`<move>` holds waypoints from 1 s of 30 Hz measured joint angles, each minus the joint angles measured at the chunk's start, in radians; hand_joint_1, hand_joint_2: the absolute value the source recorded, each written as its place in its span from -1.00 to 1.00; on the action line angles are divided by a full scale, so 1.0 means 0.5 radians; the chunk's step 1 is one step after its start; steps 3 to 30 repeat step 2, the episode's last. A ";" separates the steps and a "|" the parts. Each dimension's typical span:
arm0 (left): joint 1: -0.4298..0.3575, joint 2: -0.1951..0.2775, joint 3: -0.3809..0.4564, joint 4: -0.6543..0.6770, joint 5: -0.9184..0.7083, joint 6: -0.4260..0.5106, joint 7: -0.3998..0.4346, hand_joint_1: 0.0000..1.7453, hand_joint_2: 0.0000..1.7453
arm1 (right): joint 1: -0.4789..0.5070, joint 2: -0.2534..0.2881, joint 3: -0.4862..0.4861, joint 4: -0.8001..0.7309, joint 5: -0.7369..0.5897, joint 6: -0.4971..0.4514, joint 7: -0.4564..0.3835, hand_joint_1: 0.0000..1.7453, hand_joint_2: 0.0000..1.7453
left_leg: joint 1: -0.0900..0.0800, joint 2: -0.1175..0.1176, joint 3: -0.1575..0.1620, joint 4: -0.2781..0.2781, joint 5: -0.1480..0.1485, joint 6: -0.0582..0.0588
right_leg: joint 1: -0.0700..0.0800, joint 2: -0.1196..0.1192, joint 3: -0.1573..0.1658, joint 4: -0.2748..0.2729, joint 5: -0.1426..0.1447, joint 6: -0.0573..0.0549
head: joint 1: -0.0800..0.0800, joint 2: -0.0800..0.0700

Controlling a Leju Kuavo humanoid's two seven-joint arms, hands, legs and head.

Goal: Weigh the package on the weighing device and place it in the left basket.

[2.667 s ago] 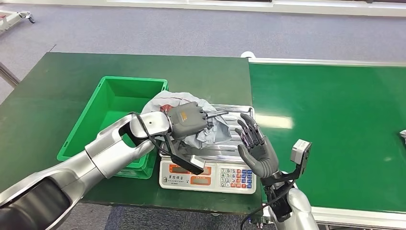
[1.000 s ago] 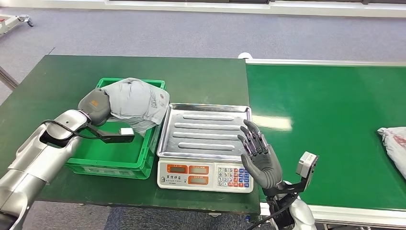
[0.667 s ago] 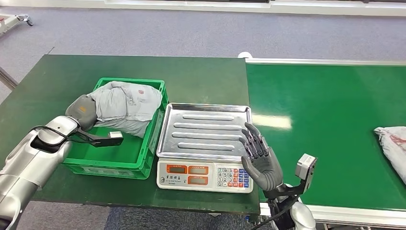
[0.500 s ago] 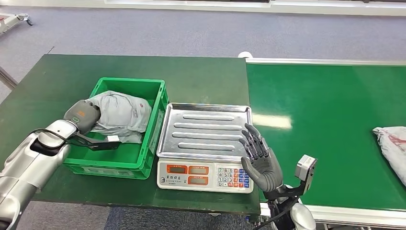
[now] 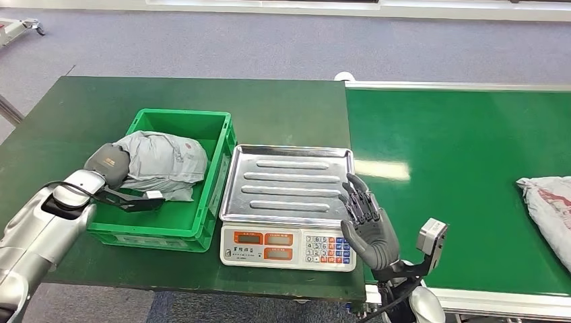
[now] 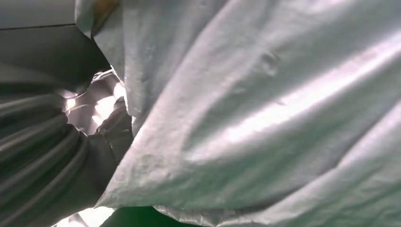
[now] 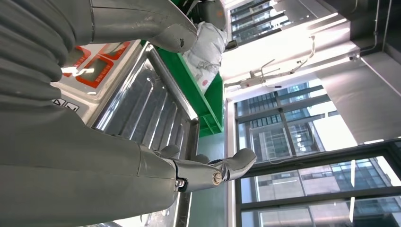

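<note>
Package in the basket (image 5: 217, 176), left of the scale (image 5: 289, 202).
The package (image 5: 159, 164) lies in the basket with my left hand (image 5: 108, 163) on its left end. My right hand (image 5: 367, 226) stands open at the scale's right front corner. Another package (image 5: 549, 205) lies far right on the conveyor (image 5: 458, 161).

Setting: parcel-sorting test station in an office-style hall. Evidence: green conveyor belt (image 5: 464, 188) with white side rails, right; dark green desk (image 5: 87, 114), left, bearing an electronic weighing scale (image 5: 289, 208) with steel pan and keypad and a green plastic basket (image 5: 219, 168); grey carpet floor (image 5: 269, 40); tall glazed windows (image 7: 283, 132) facing other buildings.
</note>
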 joint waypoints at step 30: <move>-0.024 0.011 0.000 0.019 -0.025 -0.059 0.028 1.00 1.00 | 0.013 0.001 -0.003 -0.009 0.000 -0.007 -0.002 -1.00 1.00 | 0.001 0.000 0.000 0.000 0.000 0.000 | 0.001 0.001 0.000 0.000 0.000 0.000 | 0.000 0.000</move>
